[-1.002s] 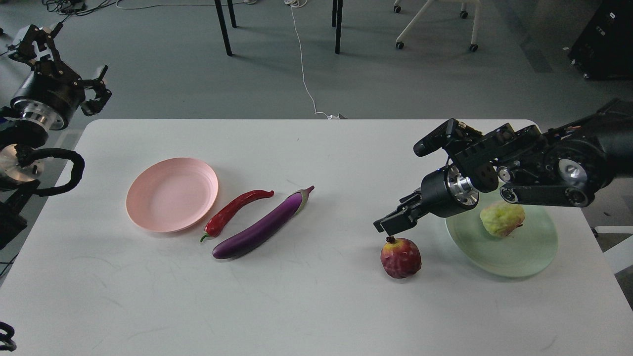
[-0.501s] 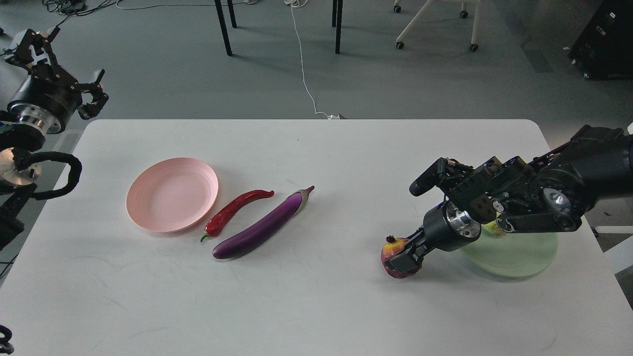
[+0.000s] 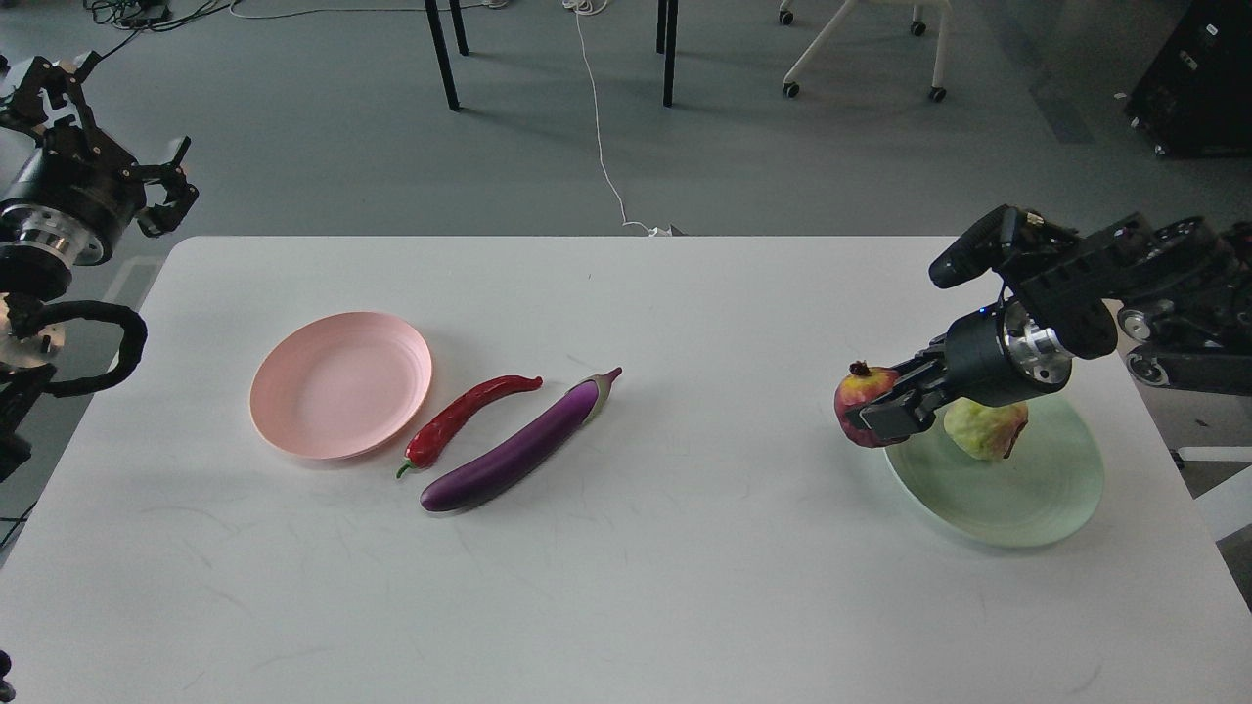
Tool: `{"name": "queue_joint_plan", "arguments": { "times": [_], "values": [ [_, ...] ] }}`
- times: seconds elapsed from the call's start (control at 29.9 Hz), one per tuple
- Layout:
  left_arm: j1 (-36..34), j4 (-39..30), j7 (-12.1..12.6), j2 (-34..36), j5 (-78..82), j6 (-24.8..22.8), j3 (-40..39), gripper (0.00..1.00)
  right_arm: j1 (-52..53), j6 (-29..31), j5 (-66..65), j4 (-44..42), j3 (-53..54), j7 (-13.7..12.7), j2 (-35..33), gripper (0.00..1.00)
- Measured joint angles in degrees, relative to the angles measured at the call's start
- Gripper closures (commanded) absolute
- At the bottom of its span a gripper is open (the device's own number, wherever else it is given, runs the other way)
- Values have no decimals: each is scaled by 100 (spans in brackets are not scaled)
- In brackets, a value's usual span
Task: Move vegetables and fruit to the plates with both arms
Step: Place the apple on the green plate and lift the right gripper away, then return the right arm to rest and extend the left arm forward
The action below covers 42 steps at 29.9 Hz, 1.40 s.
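White table [image 3: 626, 587]: plates [image 3: 340, 385], chili [image 3: 468, 414], eggplant [image 3: 518, 450]

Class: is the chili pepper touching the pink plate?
Apart. The head view shows a white strip of table between the chili pepper and the pink plate.

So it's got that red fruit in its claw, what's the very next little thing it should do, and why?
Probably carry the pomegranate a bit further right, over the bare part of the green plate, then lower it. The right gripper holds it lifted at the plate's left edge, and the yellow-green fruit already sits on the plate.
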Motion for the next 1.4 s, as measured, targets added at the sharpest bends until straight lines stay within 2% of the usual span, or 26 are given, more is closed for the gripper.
{"name": "queue_joint_plan", "arguments": {
  "times": [0.1, 0.2, 0.37, 0.47, 0.5, 0.74, 0.94, 1.14, 1.3, 1.4],
  "values": [
    [41, -1, 0, -17, 0, 2, -4, 2, -219, -7, -546, 35, -66, 3, -423, 49],
    [48, -9, 0, -50, 0, 20, -8, 2, -484, -25, -733, 19, -71, 6, -567, 42],
    [52, -10, -2, -56, 0, 26, -9, 2, -722, -50, -763, -52, -55, -3, -580, 21],
    [52, -10, -4, -52, 0, 17, -9, 2, -810, -52, -764, -198, -42, -21, -543, 5],
    [55, -10, -5, -43, 0, 14, -9, 2, -837, -52, -764, -244, -26, -26, -535, 3],
    [60, -9, -2, -29, 0, 9, 0, 2, -908, -4, -580, -419, 691, -10, -692, 2],
    [58, -19, 63, 31, 74, -7, 98, 2, -1206, 50, 529, -1078, 2003, 7, -912, 2],
    [-76, -124, 89, 207, 192, 38, 139, 2, -2253, 47, 1335, -2461, 3960, 81, -605, 1],
    [-327, -214, 57, 167, 944, 46, 364, 4, -3229, -44, 1555, -3000, 5648, 135, -246, 1],
    [-470, -562, 19, 164, 1811, 45, 577, 4, -3831, -66, 1984, -3372, 6730, 137, 2, 1]
  ]
}}
